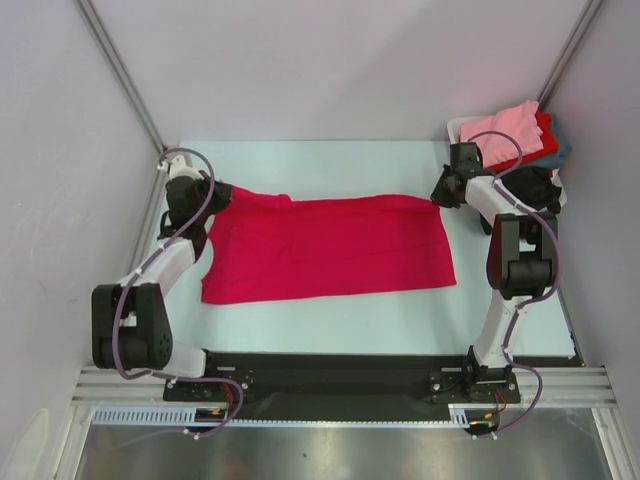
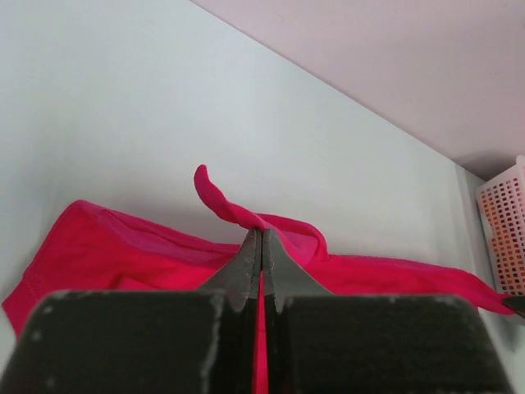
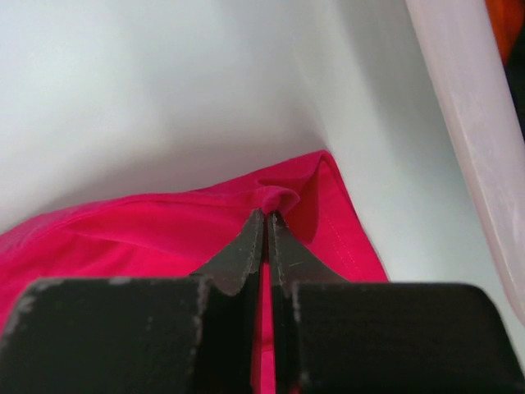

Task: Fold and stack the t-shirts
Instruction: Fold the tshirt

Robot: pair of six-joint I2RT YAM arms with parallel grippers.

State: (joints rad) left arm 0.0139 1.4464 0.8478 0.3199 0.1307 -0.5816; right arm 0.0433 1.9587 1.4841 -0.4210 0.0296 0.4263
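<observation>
Across the middle of the worktop (image 1: pixel 330 330) the crimson t-shirt (image 1: pixel 325 250) is lying pretty much flat. Its 2 far corners are both pinched: the left gripper (image 2: pixel 261 240) is clamped tight on the far-left one and the right gripper (image 3: pixel 267 215) on the far-right one. Over at the far-right corner the other t-shirts (image 1: pixel 515 130) sit heaped in a basket (image 1: pixel 456 128).

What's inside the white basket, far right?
In the white plastic basket, a light pink cloth t-shirt lies on top; red cloth, grey-teal cloth and black cloth show beneath. Anything deeper is covered.
</observation>
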